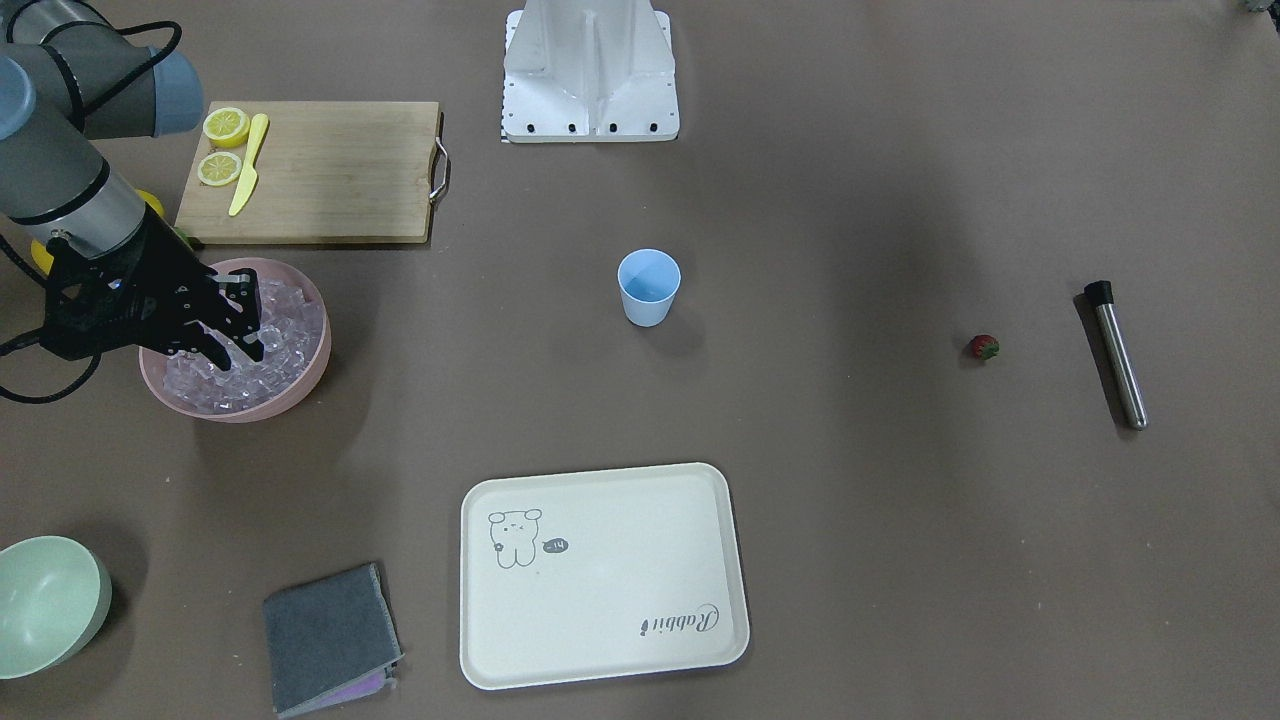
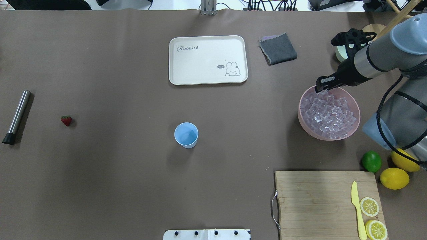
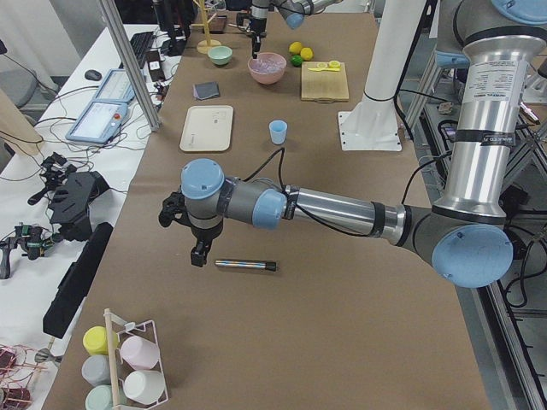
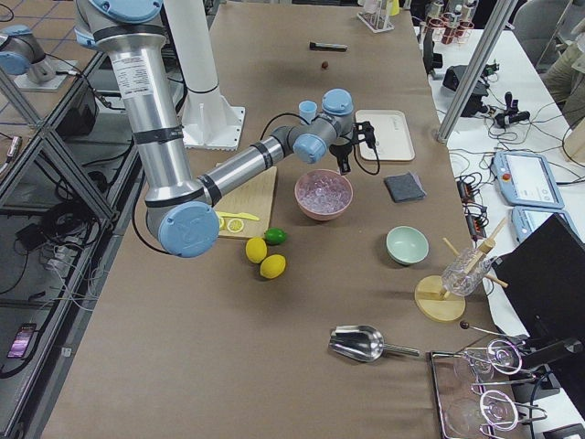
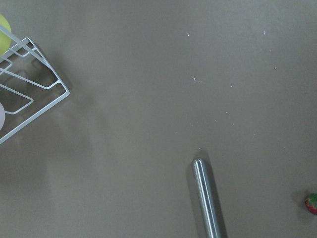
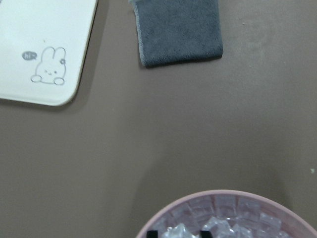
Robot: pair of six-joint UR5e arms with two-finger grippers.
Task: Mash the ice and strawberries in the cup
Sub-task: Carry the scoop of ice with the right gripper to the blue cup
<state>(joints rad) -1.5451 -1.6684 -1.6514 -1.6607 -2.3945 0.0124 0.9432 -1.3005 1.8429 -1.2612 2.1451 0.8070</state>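
Glassy ice (image 1: 290, 322) is straddled by the parted right gripper (image 1: 238, 357) — a slick cube could be squirted out; the left gripper (image 3: 198, 254) is open and empty.

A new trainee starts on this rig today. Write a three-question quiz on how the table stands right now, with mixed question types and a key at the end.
1. True or false: the strawberry lies inside the cup.
2. The right gripper is poised over: A) the tray, B) the pink bowl, C) the cutting board.
3. What fills the pink bowl?

Key: 1 false, it lies on the table apart from the cup; 2 B; 3 ice.
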